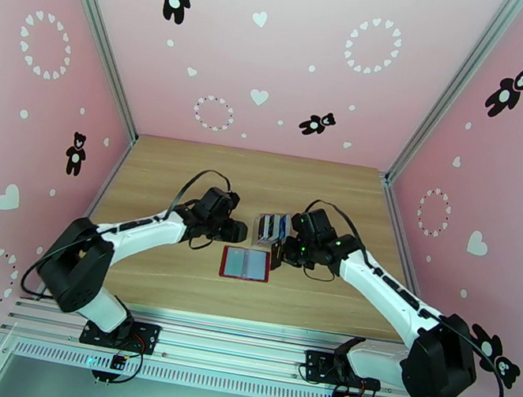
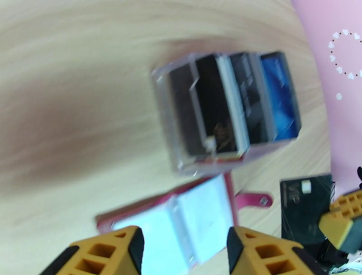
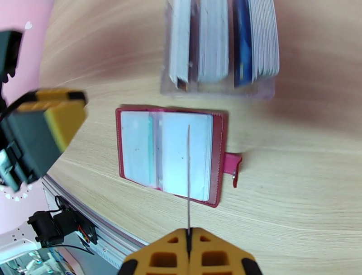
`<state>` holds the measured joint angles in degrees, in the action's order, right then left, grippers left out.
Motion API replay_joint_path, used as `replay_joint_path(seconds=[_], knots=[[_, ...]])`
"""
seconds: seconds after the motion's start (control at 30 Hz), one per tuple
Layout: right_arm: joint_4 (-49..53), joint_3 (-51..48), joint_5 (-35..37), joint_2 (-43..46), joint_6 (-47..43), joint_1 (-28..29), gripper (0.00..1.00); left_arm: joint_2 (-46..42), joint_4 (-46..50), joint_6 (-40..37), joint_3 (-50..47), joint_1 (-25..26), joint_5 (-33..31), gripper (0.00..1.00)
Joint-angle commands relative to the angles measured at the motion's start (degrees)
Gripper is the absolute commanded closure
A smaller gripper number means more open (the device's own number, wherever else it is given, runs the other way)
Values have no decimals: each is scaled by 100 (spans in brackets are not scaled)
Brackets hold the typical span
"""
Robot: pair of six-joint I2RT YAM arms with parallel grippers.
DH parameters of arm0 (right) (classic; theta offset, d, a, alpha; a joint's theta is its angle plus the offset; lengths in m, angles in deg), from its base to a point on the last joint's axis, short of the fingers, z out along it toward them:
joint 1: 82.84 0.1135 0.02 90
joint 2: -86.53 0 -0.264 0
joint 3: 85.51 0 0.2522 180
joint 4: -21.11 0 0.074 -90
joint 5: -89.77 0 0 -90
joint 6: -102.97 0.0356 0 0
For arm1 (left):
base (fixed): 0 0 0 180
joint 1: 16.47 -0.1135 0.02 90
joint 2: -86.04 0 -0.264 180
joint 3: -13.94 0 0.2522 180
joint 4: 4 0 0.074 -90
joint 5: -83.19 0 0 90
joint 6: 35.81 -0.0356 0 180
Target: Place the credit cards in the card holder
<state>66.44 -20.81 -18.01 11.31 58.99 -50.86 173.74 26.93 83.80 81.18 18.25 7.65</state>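
The dark-red card holder lies open on the table, pale inner pockets up, snap tab to its right. My right gripper is shut on a black card, held on edge just above the holder's right half. More cards, black, pale and blue, stand in the clear slotted rack behind the holder. My left gripper hangs open and holds nothing, just left of the holder. In the top view the left gripper and the right gripper flank the rack.
Wooden tabletop with pink walls on three sides. The clear rack stands directly behind the holder. The left gripper sits close to the holder's left edge. Bare wood lies at the far side.
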Motion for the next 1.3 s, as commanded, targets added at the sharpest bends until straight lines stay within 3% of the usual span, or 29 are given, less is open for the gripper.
replay_joint_path(seconds=[0.0,0.33,0.63,0.83,1.27], knots=[[-697,-231,-189,104,438,32,100,-366,75,58,-352,58,-197,45],[-1280,-388,-40,-307,629,26,100,-806,-74,199,-1243,70,-209,45],[-1033,-114,-155,-551,462,-6,100,-992,-160,296,-1597,70,-200,45],[-734,-150,49,-404,305,-34,100,-993,-243,335,-1709,65,-215,45],[-923,408,97,-1092,22,-281,100,-616,-442,355,-1673,68,-158,45]])
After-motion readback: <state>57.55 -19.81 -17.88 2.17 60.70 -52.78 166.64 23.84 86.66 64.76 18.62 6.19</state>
